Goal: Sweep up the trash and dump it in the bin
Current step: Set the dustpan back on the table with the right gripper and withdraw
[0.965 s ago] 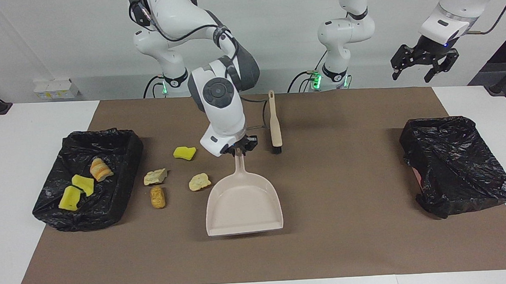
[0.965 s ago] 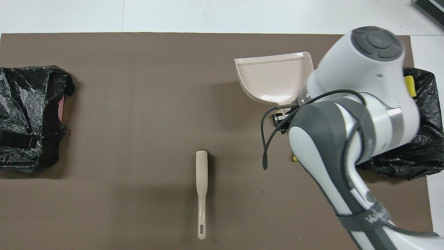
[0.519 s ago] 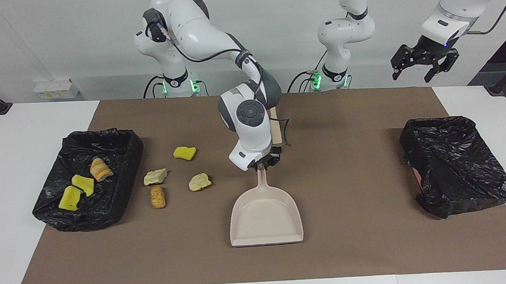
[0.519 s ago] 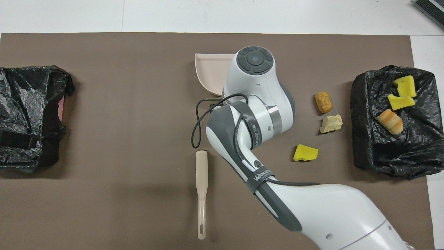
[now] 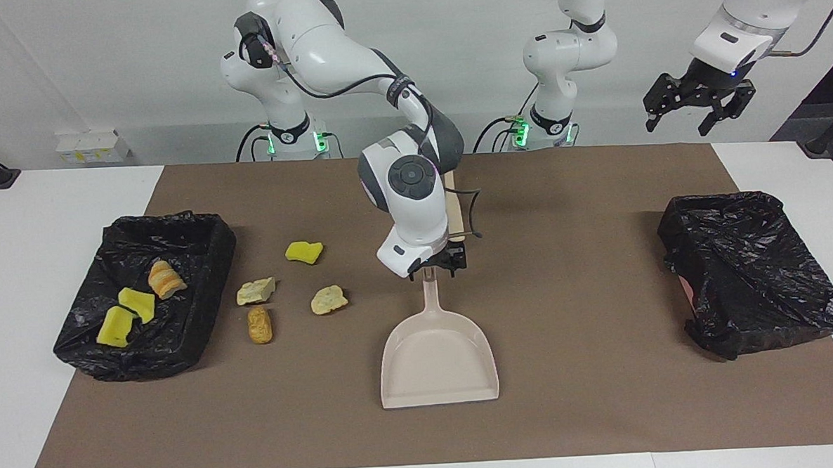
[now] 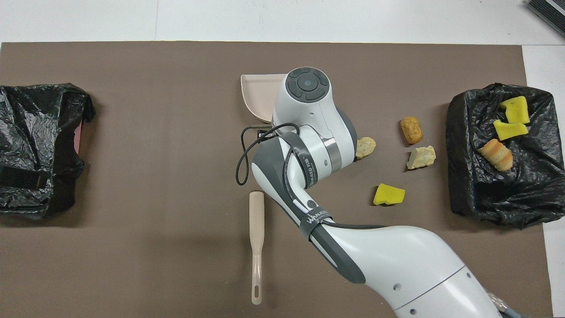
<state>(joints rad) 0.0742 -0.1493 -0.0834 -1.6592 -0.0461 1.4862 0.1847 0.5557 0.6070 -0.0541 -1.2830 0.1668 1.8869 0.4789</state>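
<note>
- Fingers of right gripper (image 5: 437,266) look parted, straddling top of dustpan (image 5: 438,359) handle; a firm hold can't be confirmed.
- Left gripper (image 5: 699,105) open, waiting high over left arm's end of table.
- Dustpan flat on mat mid-table, long axis running away from robots, handle toward them, open mouth pointing away.
- Brush (image 6: 256,240) lies nearer the robots than the pan, same axis, thin handle end toward robots.
- Trash: three pieces inside bin (image 5: 198,233) at right arm's end; four loose scraps (image 5: 329,299) between bin and pan.
- Step, judged: pan being parked between scoops.
- Next needs: take the brush, sweep remaining scraps toward the pan.
</note>
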